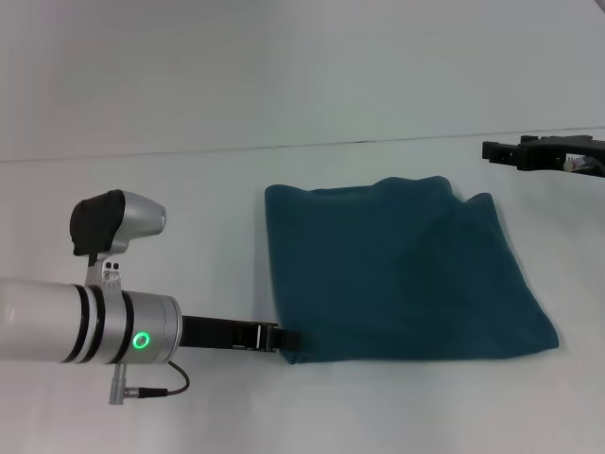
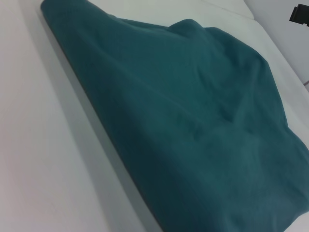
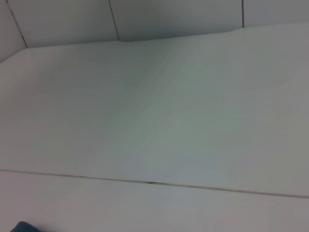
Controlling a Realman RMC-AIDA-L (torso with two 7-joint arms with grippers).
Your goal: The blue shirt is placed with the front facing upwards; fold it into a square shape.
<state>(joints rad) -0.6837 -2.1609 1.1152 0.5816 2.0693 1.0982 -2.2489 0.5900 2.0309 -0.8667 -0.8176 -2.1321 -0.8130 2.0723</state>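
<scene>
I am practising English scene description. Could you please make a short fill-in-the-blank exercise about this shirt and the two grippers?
1. The blue shirt lies folded on the white ____.
2. The left gripper reaches the shirt's near ____ corner.
3. In the head view, the right gripper is at the far right, ____ from the shirt.
4. No ____ shows on the shirt's upper side.

Missing words: table; left; apart; lettering
</scene>
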